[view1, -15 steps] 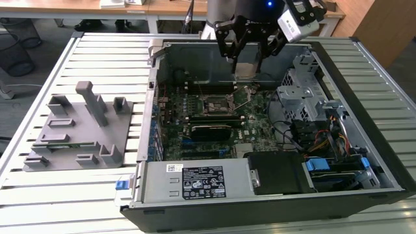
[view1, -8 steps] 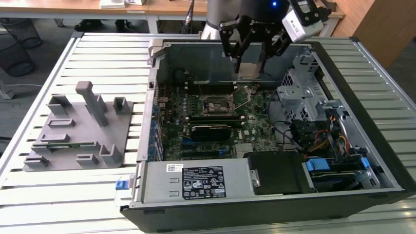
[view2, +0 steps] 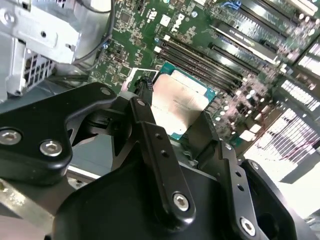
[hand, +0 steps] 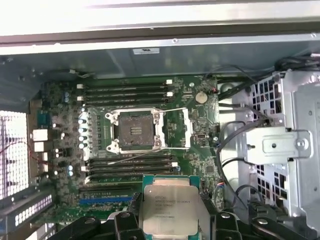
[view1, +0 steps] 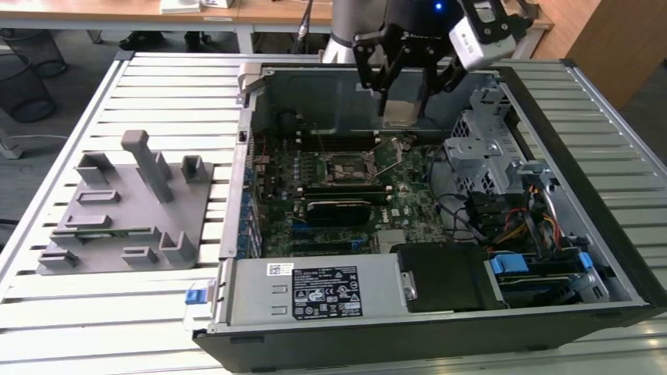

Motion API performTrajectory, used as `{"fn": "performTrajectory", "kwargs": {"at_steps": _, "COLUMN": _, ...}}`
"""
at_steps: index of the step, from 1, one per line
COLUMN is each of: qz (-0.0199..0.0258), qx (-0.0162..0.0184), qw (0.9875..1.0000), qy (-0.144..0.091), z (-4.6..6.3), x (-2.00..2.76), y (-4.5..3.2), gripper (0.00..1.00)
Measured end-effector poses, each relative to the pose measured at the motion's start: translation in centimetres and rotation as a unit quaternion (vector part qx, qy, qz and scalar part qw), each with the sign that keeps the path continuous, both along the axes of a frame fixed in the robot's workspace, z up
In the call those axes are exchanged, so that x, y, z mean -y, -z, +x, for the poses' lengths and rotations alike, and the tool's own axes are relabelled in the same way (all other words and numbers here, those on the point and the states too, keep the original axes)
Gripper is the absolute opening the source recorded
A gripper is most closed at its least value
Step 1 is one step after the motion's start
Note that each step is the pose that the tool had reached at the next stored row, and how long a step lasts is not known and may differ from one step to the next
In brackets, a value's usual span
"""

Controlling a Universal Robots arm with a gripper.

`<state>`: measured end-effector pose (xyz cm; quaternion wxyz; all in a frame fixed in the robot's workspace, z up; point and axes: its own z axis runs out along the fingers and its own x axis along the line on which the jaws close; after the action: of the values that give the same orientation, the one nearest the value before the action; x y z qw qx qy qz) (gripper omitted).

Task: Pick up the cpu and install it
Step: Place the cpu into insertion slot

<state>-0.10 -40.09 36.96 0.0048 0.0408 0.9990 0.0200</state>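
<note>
My gripper [view1: 402,100] hangs over the back part of the open computer case [view1: 583,156], shut on the cpu [view1: 401,112]. The cpu is a flat square chip with a silvery top and a green rim, held by two opposite edges between the black fingers [view2: 145,107]. Both wrist views show it in the grip: cpu [view2: 178,102], cpu [hand: 167,210]. Below it on the green motherboard [hand: 200,120] lies the black square socket [hand: 136,131], uncovered, with its metal frame folded aside. In the exterior view the socket [view1: 344,166] sits a little toward the case front from the gripper.
A grey tray [view1: 125,211] with upright posts stands on the slatted table [view1: 156,86] at the exterior view's left, a green memory stick [view1: 99,232] lying in it. Inside the case are a metal drive cage [view1: 474,152], loose cables [view1: 469,211] and a labelled power supply [view1: 312,291].
</note>
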Motion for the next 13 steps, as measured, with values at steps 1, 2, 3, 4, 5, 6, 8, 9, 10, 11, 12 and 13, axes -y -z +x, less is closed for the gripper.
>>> {"fn": "performTrajectory", "kwargs": {"at_steps": 1, "qz": 0.0000, "qx": 0.0000, "qw": 1.0000, "qy": 0.009, "z": 0.00, "x": 0.00, "y": 0.02, "gripper": 0.53}}
{"fn": "performTrajectory", "kwargs": {"at_steps": 2, "qz": 0.0000, "qx": 0.0000, "qw": 0.9998, "qy": 0.018, "z": 0.00, "x": 0.00, "y": 0.03, "gripper": 0.53}}
{"fn": "performTrajectory", "kwargs": {"at_steps": 3, "qz": 0.0000, "qx": 0.0000, "qw": 0.9996, "qy": 0.027, "z": 0.00, "x": 0.00, "y": 0.05, "gripper": 0.53}}
{"fn": "performTrajectory", "kwargs": {"at_steps": 4, "qz": 0.0000, "qx": 0.0000, "qw": 0.9994, "qy": 0.036, "z": 0.00, "x": 0.00, "y": 0.06, "gripper": 0.53}}
{"fn": "performTrajectory", "kwargs": {"at_steps": 5, "qz": 0.0000, "qx": 0.0000, "qw": 0.9990, "qy": 0.045, "z": 0.00, "x": 0.00, "y": 0.08, "gripper": 0.53}}
{"fn": "performTrajectory", "kwargs": {"at_steps": 6, "qz": 0.0000, "qx": 0.0000, "qw": 0.9985, "qy": 0.055, "z": 0.00, "x": 0.00, "y": 0.11, "gripper": 0.53}}
{"fn": "performTrajectory", "kwargs": {"at_steps": 8, "qz": 0.0001, "qx": 0.0000, "qw": 0.9978, "qy": 0.067, "z": -0.10, "x": -0.02, "y": 0.15, "gripper": 0.53}}
{"fn": "performTrajectory", "kwargs": {"at_steps": 9, "qz": 0.0000, "qx": 0.0000, "qw": 0.9976, "qy": 0.069, "z": -0.21, "x": -0.06, "y": 0.18, "gripper": 0.53}}
{"fn": "performTrajectory", "kwargs": {"at_steps": 10, "qz": 0.0001, "qx": 0.0000, "qw": 0.9975, "qy": 0.071, "z": -0.33, "x": -0.12, "y": 0.21, "gripper": 0.53}}
{"fn": "performTrajectory", "kwargs": {"at_steps": 11, "qz": 0.0000, "qx": 0.0000, "qw": 0.9973, "qy": 0.073, "z": -0.45, "x": -0.18, "y": 0.23, "gripper": 0.53}}
{"fn": "performTrajectory", "kwargs": {"at_steps": 12, "qz": 0.0000, "qx": 0.0000, "qw": 0.9972, "qy": 0.075, "z": -0.55, "x": -0.23, "y": 0.26, "gripper": 0.53}}
{"fn": "performTrajectory", "kwargs": {"at_steps": 13, "qz": 0.0001, "qx": 0.0000, "qw": 0.9969, "qy": 0.079, "z": -0.63, "x": -0.26, "y": 0.29, "gripper": 0.53}}
